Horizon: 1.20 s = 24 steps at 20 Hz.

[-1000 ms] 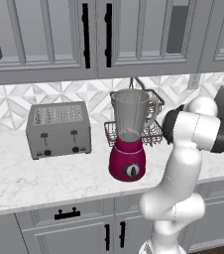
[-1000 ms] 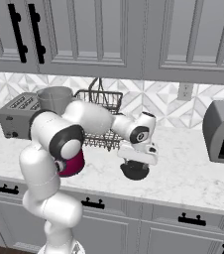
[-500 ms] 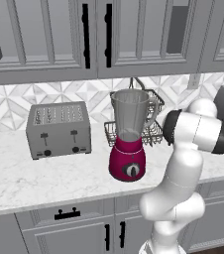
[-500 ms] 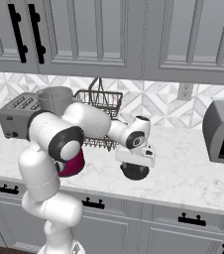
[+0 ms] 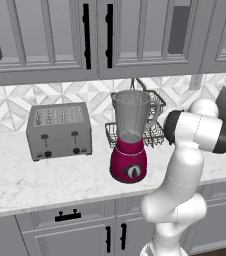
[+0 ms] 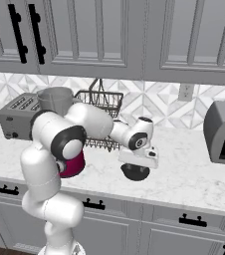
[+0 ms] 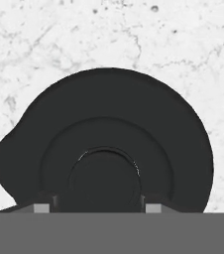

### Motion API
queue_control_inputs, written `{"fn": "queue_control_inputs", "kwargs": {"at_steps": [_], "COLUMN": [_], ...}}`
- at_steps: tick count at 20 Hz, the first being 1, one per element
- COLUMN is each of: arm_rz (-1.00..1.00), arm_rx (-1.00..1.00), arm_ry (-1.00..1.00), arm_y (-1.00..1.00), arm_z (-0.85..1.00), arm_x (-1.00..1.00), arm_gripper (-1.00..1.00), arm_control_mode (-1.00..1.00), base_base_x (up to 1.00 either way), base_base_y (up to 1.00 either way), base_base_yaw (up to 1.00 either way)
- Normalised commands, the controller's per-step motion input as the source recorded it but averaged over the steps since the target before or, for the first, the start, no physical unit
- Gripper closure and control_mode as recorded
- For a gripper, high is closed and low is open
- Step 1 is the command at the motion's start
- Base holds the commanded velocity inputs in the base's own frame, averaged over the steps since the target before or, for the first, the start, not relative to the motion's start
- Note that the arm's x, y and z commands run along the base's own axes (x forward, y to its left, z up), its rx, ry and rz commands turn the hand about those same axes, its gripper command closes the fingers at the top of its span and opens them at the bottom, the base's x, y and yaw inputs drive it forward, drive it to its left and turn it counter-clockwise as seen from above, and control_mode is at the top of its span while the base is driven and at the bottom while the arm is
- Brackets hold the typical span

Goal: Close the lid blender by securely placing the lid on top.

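Your arm rises from the base, bends at a dark elbow joint, and reaches forward and down to the right of the blender (image 5: 130,145). In the right base view you can see the wrist turned so the hand points straight down at the counter (image 6: 194,169), with the gripper (image 6: 135,171) right over the lid (image 6: 135,172).

In the hand view the lid (image 7: 109,154) lies directly under the hand, a round black cap with a raised centre knob, lying on the white marbled counter (image 7: 44,44). The two fingertips show at the bottom edge, one on each side of the knob, with the knob between them. You cannot tell from these pictures whether the fingers press on the knob or merely flank it, so treat the grip as unconfirmed. In the right base view the lid looks to sit on or just above the counter; which one is not clear.

The lid is well apart from the blender, out to its right on the open counter. The blender stands upright near the counter's front, magenta base below, clear jar above, and the jar's rim is open with nothing on it.

Just behind the blender is a black wire basket (image 5: 155,131). To the left stands the grey toaster (image 5: 60,131). At the far right of the counter is a grey appliance (image 6: 223,133) with a dark opening. Grey cabinets (image 5: 45,35) hang above the tiled backsplash.
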Motion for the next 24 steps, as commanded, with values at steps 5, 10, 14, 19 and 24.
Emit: {"fn": "queue_control_inputs", "kwargs": {"at_steps": [5, 10, 14, 19, 24], "arm_rz": [0.0, 0.0, 0.0, 0.0, 0.0], "arm_rx": [0.0, 0.03, 0.04, 0.0, 0.0], "arm_ry": [-0.01, -0.02, 0.0, 0.0, -0.04], "arm_y": [0.05, 0.19, 0.14, 0.15, 0.29], "arm_z": [-0.13, 0.09, 0.91, 1.0, 1.0], "arm_x": [0.28, -0.01, -0.39, -0.47, -0.63], "arm_gripper": [1.0, 1.0, 1.0, 1.0, 1.0], "arm_control_mode": [-1.0, -1.0, -1.0, -1.0, -1.0], "base_base_x": [0.0, 0.0, 0.0, 0.0, 0.0], "base_base_y": [0.0, 0.0, 0.0, 0.0, 0.0], "base_base_yaw": [0.0, 0.0, 0.0, 0.0, 0.0]}}
